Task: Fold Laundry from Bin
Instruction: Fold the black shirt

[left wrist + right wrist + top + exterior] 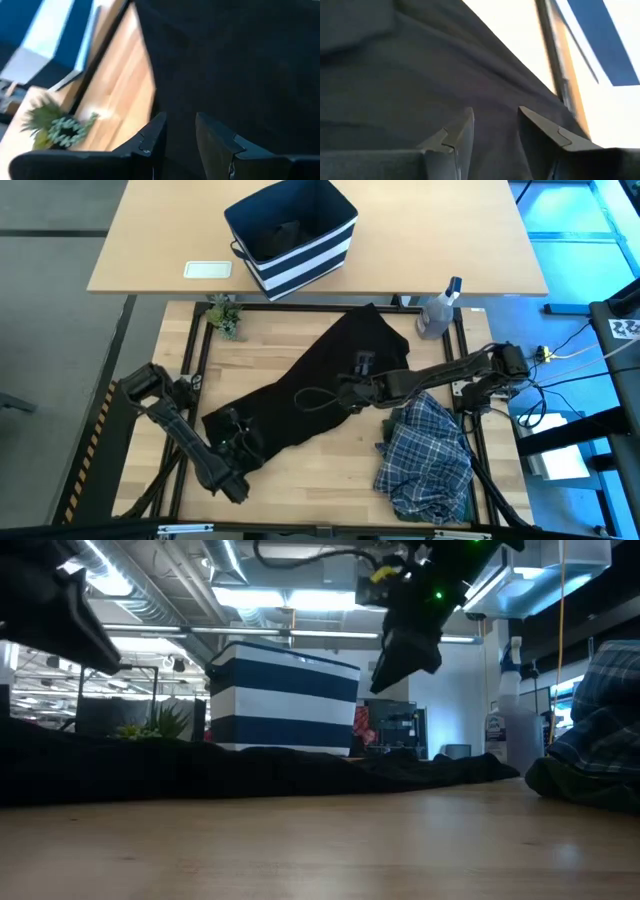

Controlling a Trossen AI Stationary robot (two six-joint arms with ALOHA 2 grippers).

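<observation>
Black garment and plaid shirt, two pieces; both tools apparently narrowly parted, empty.

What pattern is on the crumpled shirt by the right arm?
Blue-and-white plaid shirt, clearest in the high view.

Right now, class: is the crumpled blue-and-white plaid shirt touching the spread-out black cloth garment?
Cannot tell. In the high view the plaid shirt lies right beside the black garment, but the right arm crosses the spot where their edges meet, hiding any contact or gap.
</observation>
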